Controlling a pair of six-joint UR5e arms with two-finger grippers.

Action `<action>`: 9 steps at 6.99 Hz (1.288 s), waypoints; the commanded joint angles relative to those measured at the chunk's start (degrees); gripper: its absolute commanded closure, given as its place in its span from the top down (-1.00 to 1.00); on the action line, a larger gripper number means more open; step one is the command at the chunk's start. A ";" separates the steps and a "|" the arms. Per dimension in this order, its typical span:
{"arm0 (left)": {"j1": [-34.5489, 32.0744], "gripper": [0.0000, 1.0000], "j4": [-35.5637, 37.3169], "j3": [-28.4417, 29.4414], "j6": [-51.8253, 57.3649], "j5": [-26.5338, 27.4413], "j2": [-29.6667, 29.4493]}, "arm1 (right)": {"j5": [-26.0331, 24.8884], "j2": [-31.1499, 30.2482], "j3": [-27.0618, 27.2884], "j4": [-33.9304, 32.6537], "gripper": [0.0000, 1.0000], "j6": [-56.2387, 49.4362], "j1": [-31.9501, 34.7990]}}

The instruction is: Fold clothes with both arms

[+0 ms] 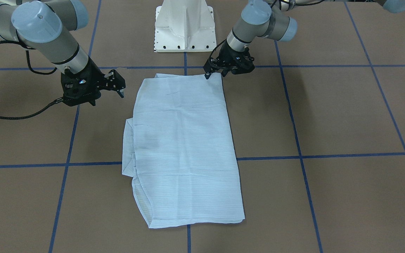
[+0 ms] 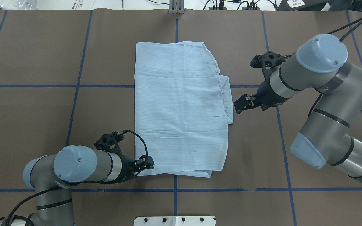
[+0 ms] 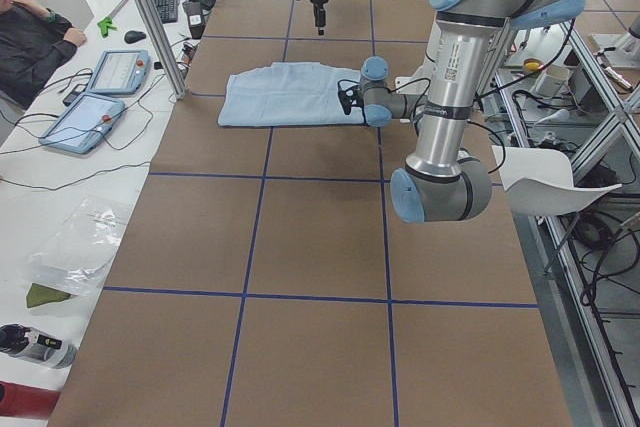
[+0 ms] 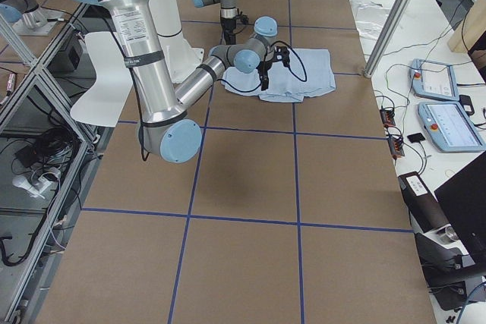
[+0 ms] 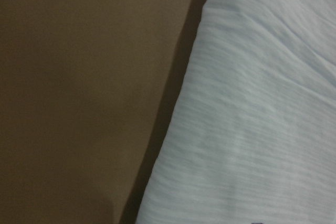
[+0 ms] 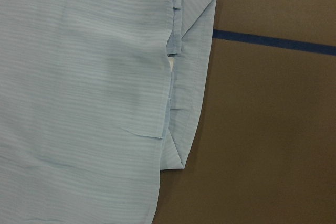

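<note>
Left arm (image 2: pixel 83 168) low at shirt (image 2: pixel 181 103) corner

**Light:** bright, even and diffuse, from overhead. The matte brown worktop (image 1: pixel 329 116) shows no glare.

**Shadows:** soft-edged. There is a vague dark patch on the worktop under the right arm (image 1: pixel 47 42) and a thin dark band along the long edge of the shirt (image 1: pixel 185 147).

**Brightest area:** the white side bench (image 3: pixel 30 197) in the exterior left view, close to washed out.

**Focus:**
- Fixed views: sharp.
- Right wrist view: crisp, with the cloth stripes and the blue tape line (image 6: pixel 273 40) clear.
- Left wrist view: dim and blurred, with smeared stripes and a broad shadow beside the cloth edge.
</note>
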 commanded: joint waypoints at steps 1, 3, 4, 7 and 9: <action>0.11 0.48 0.00 -0.01 -0.07 -0.09 -0.09 | 0.00 -0.01 -0.03 0.00 1.00 -0.01 0.00; 0.11 0.28 0.00 -0.01 -0.07 -0.09 -0.09 | 0.00 -0.01 -0.03 0.00 1.00 -0.01 0.00; 0.11 0.18 0.00 -0.01 -0.07 -0.17 -0.09 | -0.09 -0.01 -0.03 0.00 1.00 -0.01 0.00; 0.11 -0.17 0.00 -0.09 -0.07 -0.18 0.00 | -0.26 -0.27 -0.03 0.00 1.00 -0.01 0.09; 0.02 -0.83 0.00 -0.45 0.02 -0.09 0.00 | -0.09 -0.36 -0.03 0.00 1.00 0.08 0.00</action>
